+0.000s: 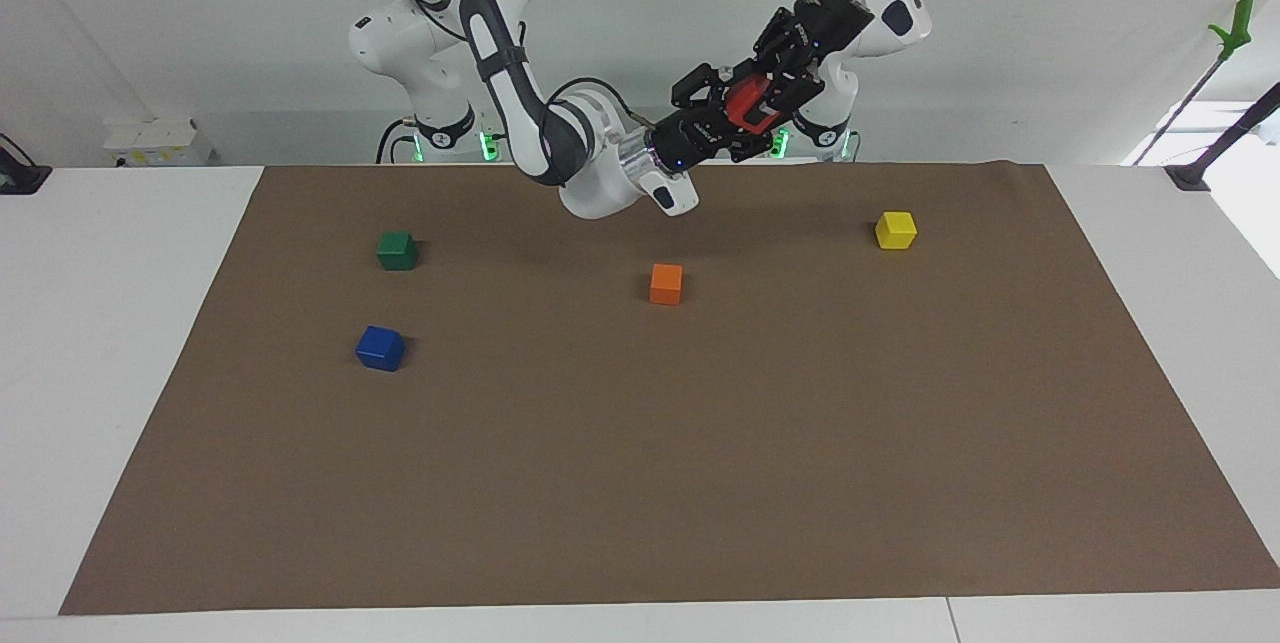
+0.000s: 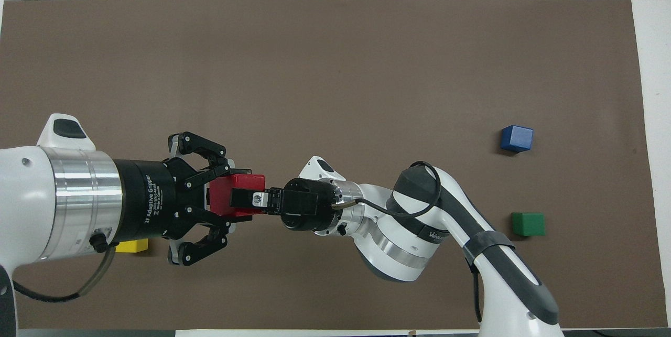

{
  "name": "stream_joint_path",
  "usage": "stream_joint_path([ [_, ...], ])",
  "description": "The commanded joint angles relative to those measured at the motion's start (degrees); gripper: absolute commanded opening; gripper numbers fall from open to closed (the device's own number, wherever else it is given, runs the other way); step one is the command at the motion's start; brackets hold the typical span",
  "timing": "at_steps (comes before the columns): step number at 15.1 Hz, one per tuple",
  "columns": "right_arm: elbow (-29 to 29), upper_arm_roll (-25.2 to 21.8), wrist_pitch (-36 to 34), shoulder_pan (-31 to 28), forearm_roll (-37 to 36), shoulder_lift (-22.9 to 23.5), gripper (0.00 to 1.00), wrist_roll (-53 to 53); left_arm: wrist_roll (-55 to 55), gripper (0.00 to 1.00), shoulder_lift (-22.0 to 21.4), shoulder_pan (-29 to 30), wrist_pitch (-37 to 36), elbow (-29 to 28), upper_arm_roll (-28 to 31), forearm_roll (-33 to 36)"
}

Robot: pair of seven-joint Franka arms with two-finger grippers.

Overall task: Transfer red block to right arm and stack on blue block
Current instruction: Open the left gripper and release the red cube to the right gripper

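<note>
Left gripper (image 1: pixel 765 106) was clamped tight on the red block (image 2: pixel 226 196), holding it up in the air over the robots' edge of the brown mat (image 1: pixel 640 483). Right gripper (image 1: pixel 738 115) had its fingers on either side of that same block, though whether they were actually pressing on it couldn't be told. Blue block (image 1: pixel 380 348) sat on the mat toward the right arm's end, near the green block (image 1: pixel 396 250)
</note>
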Motion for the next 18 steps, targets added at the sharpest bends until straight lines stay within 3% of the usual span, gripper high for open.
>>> stream_joint_path([
  [1, 0.0, 1.5, -1.0, -0.2, 9.3, 0.5, 0.88, 0.1, -0.1, 0.0, -2.2, -0.4, 1.3, -2.6, 0.4, -1.4],
  [5, -0.1, 1.4, -0.5, -1.2, 8.6, 0.6, 0.83, 1.2, 0.2, 0.0, -2.3, -0.4, 1.1, -3.0, 0.4, -1.4],
  [7, -0.2, 1.4, -0.4, -1.2, 8.6, 0.6, 0.72, 1.2, 0.5, 0.0, -2.3, -0.4, 1.1, -3.0, 0.4, -1.4],
  [8, -0.2, 1.4, -0.2, -1.2, 8.6, 0.6, 0.62, 1.1, 0.5, 0.0, -2.3, -0.4, 1.1, -3.0, 0.4, -1.4],
  [10, -0.2, 1.4, 0.6, -1.2, 8.3, 0.6, 0.12, 1.2, 0.5, 0.0, -2.3, -0.4, 1.1, -3.0, 0.5, -1.4],
  [11, -0.2, 1.4, 0.6, -1.3, 8.2, 0.6, 0.0, 1.6, 0.5, 0.0, -2.3, -0.4, 1.3, -3.0, 0.5, -1.4],
  [16, 0.1, 1.2, 1.5, -1.2, 7.8, 0.7, 0.0, 2.8, 2.6, 0.0, -2.3, -0.4, 1.8, -2.6, 0.3, -1.2],
  [18, 0.2, 1.3, 1.6, -1.5, 7.0, 0.7, 0.0, 2.9, 3.2, 1.0, -2.2, -0.4, 2.0, -2.2, 0.3, -1.2],
])
